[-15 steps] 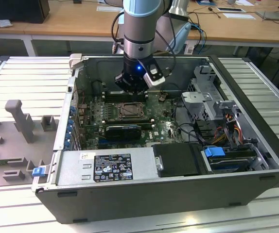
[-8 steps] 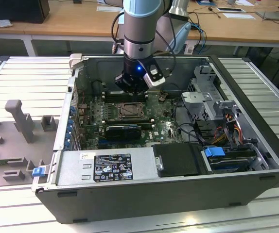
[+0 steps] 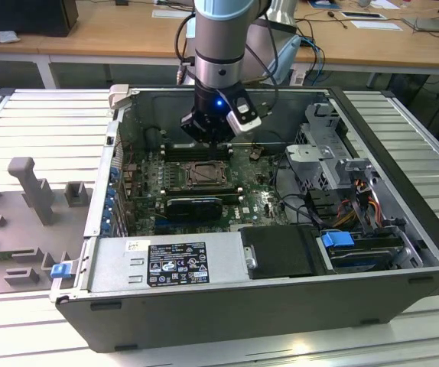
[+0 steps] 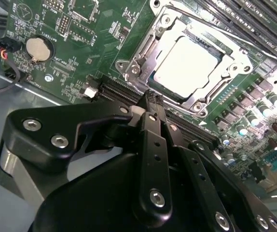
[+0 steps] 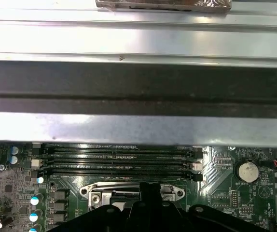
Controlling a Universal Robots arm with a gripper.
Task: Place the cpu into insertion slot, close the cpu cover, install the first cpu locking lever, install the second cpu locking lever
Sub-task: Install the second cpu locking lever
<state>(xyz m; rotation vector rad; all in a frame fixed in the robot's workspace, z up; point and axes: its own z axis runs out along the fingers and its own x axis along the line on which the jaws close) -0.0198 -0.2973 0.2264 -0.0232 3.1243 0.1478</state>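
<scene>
cpu (image 4: 186,66): I see it seated in the insertion slot (image 4: 137,58), cover (image 4: 235,60) down around it.
claw (image 4: 150,99): fingers closed together, empty, just above the slot's edge.
motherboard (image 3: 147,195): inside the open computer case (image 3: 403,229).

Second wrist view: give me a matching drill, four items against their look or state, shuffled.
1 cpu
2 cpu cover
3 coin cell
4 gripper

a round, silver disc
b black, fingers together
c pale square face
d silver frame lying around the chip

Pairs: 1-c; 2-d; 3-a; 4-b
</scene>
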